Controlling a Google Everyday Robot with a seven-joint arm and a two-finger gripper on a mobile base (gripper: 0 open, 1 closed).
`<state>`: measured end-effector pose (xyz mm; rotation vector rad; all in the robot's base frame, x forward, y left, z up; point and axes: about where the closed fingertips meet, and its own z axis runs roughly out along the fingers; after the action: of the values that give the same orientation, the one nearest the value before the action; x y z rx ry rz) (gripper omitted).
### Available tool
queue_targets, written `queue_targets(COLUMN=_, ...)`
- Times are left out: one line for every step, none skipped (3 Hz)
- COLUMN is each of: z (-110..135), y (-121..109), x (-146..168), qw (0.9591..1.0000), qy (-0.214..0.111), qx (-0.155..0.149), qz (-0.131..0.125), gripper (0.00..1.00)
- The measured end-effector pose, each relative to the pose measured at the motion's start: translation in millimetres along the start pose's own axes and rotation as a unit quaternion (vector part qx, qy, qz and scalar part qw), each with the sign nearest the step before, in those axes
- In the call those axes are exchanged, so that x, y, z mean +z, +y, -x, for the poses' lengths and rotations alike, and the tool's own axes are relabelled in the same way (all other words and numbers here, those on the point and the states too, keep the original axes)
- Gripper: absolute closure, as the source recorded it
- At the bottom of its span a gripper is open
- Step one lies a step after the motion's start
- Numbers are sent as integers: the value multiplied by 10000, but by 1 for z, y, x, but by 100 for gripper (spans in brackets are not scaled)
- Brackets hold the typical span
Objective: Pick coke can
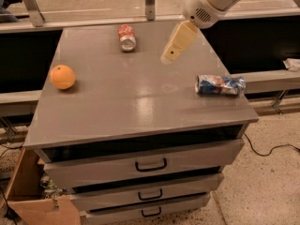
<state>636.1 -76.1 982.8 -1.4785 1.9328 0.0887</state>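
Coke can [127, 37] red, white markings, silver end, on side; gripper [169, 54] hovering nearby, open-or-closed unclear.

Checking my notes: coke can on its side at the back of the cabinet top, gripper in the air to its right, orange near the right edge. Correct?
One error: the camera view shows the orange near the left edge, not the right. The rest holds: coke can on its side at the back of the cabinet top, gripper in the air to its right.
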Motion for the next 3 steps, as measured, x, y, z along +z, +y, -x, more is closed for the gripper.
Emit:
queue_targets(z=0, y=0, x=0, qw=10000, qy=-1, qx=0, qz=0, gripper=0)
queue_targets(z=11, y=2, x=19, qw=9994, qy=-294, qx=191, qz=-40, gripper=0)
queue_targets(z=28, y=-15, x=71, qw=9947, qy=-747, qx=691, qz=-169, gripper=0)
